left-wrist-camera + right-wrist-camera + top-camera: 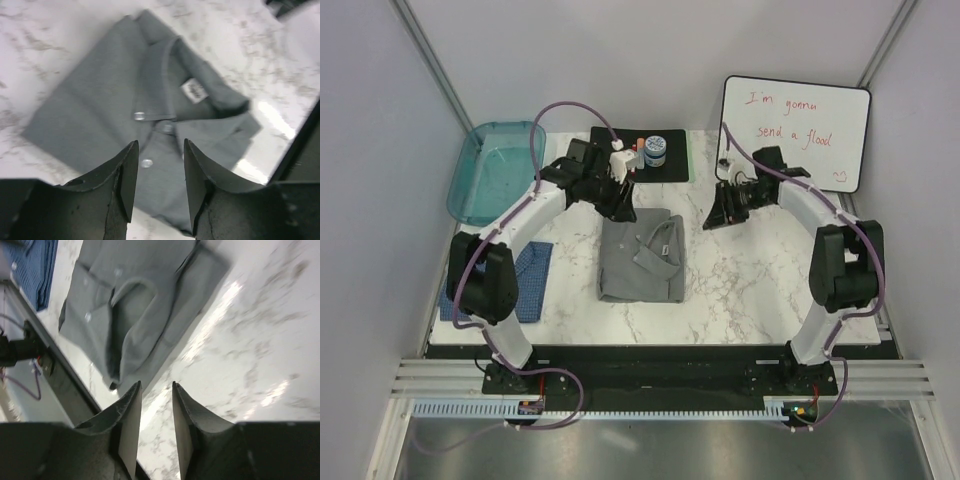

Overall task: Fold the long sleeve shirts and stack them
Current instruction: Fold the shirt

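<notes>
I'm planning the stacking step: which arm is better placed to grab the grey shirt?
Likely the left: the left fingers hang open above the grey shirt, and the blue shirt lies on that side. The right fingers hover over bare table beside it.

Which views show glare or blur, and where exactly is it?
Top external: evenly lit and sharp. Left wrist: the grey shirt slightly blurred, a bright glare patch on the table toward the picture's right. Right wrist: soft focus, glare streaks across the table beside the shirt.
</notes>
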Robot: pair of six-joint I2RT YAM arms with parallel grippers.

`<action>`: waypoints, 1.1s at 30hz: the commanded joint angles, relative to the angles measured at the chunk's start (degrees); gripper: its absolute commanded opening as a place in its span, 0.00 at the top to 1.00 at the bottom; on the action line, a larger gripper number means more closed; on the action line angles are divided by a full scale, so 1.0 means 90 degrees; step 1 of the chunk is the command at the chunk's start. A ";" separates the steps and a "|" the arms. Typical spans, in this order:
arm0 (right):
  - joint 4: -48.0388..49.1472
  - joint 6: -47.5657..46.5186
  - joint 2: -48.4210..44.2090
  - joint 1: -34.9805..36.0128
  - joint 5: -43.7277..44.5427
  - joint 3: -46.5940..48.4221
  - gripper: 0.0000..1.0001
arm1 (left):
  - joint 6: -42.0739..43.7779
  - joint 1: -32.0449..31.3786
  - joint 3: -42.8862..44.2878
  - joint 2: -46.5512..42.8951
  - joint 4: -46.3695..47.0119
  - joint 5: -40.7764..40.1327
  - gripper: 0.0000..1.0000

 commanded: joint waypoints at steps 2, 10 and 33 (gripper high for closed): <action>-0.0409 -0.0383 -0.0166 0.0609 -0.1354 -0.1884 0.66 | 0.1359 -0.0030 0.0052 0.0774 -0.0193 -0.1136 0.55; 0.0129 -0.0188 0.0193 0.1128 -0.1191 -0.2368 0.69 | 0.1088 -0.0196 -0.0465 0.1390 -0.0143 -0.2112 0.61; -0.3198 -0.3468 -0.0246 -0.0044 0.1124 -0.1098 0.55 | -0.3329 0.0095 -0.1774 -0.1402 0.1810 0.0425 0.31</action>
